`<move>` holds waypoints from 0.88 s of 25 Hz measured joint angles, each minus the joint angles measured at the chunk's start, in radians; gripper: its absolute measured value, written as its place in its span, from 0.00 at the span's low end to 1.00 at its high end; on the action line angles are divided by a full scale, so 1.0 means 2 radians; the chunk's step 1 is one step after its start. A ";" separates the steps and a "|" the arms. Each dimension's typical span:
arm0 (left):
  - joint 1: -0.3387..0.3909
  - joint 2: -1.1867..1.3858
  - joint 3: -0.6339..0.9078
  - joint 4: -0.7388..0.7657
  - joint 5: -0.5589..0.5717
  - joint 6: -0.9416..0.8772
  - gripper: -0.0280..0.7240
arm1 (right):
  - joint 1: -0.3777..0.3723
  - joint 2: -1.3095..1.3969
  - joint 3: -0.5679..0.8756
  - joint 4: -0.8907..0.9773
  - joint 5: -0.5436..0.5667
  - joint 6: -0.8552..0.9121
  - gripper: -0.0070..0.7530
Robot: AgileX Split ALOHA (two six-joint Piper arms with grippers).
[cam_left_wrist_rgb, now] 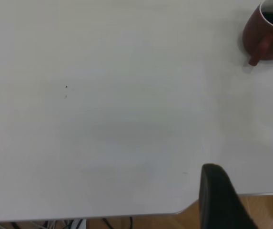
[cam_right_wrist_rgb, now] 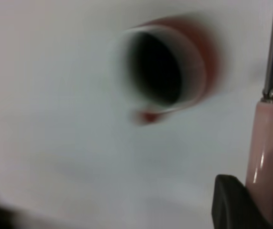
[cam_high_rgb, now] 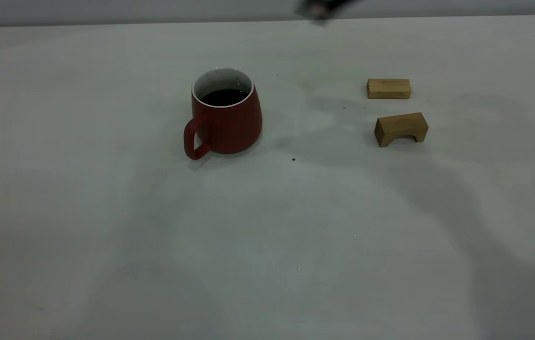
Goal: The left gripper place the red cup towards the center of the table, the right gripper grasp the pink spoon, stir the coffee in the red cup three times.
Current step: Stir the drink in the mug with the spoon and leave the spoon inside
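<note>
"Two wooden blocks (cam_high_rgb: 397,108) lay off to one side, but where was the red cup (cam_high_rgb: 224,113)?"

"It stood upright near the middle of the table (cam_high_rgb: 106,236), coffee (cam_high_rgb: 224,97) inside, handle toward the near left."

"And the right gripper (cam_right_wrist_rgb: 262,202)?"

"Its fingers were clamped on the pink spoon (cam_right_wrist_rgb: 262,138), which hung above and beside the cup, its bowl out of view."

"How should the stir go, in your judgement?"

"Bring the spoon over the opening first, lower it straight down, then circle gently inside, clear of the rim so the cup doesn't slide or tip."

"The left gripper (cam_left_wrist_rgb: 246,200)?"

"Parked at the table's edge, well apart from the cup, fingers spread and empty."
</note>
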 joint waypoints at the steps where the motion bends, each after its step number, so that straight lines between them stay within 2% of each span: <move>1: 0.000 0.000 0.000 0.000 0.000 0.000 0.52 | 0.005 0.000 0.000 0.052 -0.001 0.000 0.18; 4: 0.000 0.000 0.000 0.000 0.000 0.000 0.52 | 0.012 0.004 0.000 0.181 0.002 0.029 0.18; 8: 0.000 0.000 0.000 0.000 0.000 0.000 0.52 | 0.024 0.031 0.000 0.314 0.009 0.136 0.18; 14: 0.000 0.000 0.000 0.000 0.000 0.000 0.52 | 0.050 0.074 -0.001 0.416 0.009 0.239 0.18; 22: 0.000 0.000 0.000 0.000 0.000 0.000 0.52 | 0.052 0.144 -0.053 0.449 0.007 0.243 0.18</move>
